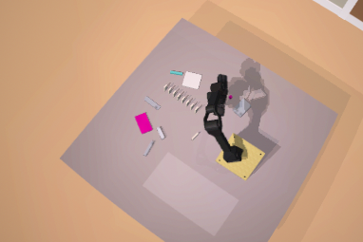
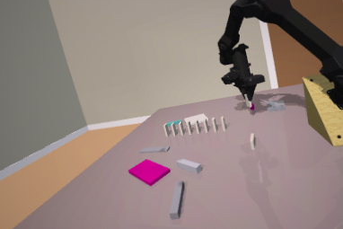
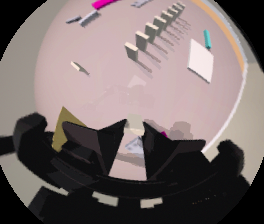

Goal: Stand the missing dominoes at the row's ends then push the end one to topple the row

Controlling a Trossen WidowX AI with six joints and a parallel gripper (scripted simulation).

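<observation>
Several pale dominoes (image 1: pixel 183 99) (image 2: pixel 197 127) (image 3: pixel 131 52) stand upright in an evenly spaced row. My gripper (image 2: pixel 248 99) (image 3: pixel 133 122) is shut on a pale domino (image 3: pixel 134 121), whose lower part shows below the fingertips in the exterior view. It is a little above the table, off to the right of the row and apart from it. In the top view the arm hides the fingertips. Another loose domino (image 1: pixel 196 136) (image 2: pixel 252 140) (image 3: pixel 79 67) lies on the table between the row and the arm's base.
A grey bracket-like piece (image 1: pixel 241 107) (image 2: pixel 276 105) and a small magenta thing (image 1: pixel 230 97) (image 2: pixel 252 107) are near the gripper. A white square (image 1: pixel 192 80) and a teal bar (image 1: pixel 176 72) lie behind the row. A magenta block (image 1: pixel 143 122) (image 2: pixel 149 171) and grey blocks (image 1: pixel 152 102) (image 2: pixel 178 198) lie on its other side.
</observation>
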